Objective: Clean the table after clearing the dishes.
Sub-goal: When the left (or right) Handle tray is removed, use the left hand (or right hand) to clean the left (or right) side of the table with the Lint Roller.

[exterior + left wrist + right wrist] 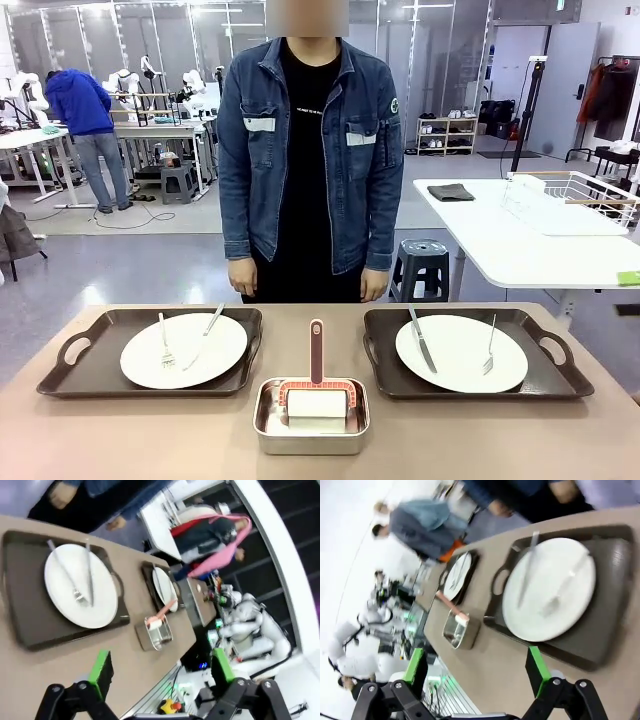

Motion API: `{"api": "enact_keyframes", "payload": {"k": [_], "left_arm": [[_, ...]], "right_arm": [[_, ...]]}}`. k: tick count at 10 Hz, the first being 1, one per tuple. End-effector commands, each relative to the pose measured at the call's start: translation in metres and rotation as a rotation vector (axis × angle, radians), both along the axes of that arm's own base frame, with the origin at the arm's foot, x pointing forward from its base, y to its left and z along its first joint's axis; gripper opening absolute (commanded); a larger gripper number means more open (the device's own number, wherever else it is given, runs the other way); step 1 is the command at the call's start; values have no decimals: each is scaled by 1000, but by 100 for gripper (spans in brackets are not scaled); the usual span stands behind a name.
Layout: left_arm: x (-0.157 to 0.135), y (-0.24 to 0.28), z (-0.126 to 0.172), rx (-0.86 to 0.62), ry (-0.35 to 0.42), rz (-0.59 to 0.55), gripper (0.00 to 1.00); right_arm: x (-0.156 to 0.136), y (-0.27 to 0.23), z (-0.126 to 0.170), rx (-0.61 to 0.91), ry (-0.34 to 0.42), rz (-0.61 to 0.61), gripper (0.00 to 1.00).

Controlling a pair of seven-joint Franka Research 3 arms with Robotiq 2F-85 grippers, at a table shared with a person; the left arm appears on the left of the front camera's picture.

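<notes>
- Two dishes are not cleared yet: left plate [200, 366] and right plate [460, 364] lie on brown trays [100, 381], mid-frame on the table [130, 440].
- Both pincers are released: left gripper [161, 668] and right gripper [476, 668] hold nothing.
- Clearing and wiping both remain, I judge.

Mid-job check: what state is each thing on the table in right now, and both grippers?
Left tray, on the table, uncleared.
Left plate, on its tray, knife and fork lying on it.
Right tray, on the table, uncleared.
Right plate, on its tray, knife and fork lying on it.
Steel pan, between the trays, holding a pink-handled cleaning tool.
Left gripper, open, empty.
Right gripper, open, empty.
</notes>
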State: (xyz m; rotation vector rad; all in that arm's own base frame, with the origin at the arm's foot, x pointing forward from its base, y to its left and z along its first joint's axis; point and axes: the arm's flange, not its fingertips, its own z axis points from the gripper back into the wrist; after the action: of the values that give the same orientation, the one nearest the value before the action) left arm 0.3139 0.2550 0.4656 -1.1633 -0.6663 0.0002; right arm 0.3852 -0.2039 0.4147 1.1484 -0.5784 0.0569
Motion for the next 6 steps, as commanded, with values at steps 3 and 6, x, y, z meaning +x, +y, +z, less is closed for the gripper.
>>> {"api": "enact_keyframes", "payload": {"k": [3,6], "left_arm": [[-19,47,-2,-92,81,172,100],[-25,50,-13,-70,89,168,100]], "right_arm": [[-22,-53,-10,56,109,-161,100],[-30,-62,-21,45,96,-173,100]]}}
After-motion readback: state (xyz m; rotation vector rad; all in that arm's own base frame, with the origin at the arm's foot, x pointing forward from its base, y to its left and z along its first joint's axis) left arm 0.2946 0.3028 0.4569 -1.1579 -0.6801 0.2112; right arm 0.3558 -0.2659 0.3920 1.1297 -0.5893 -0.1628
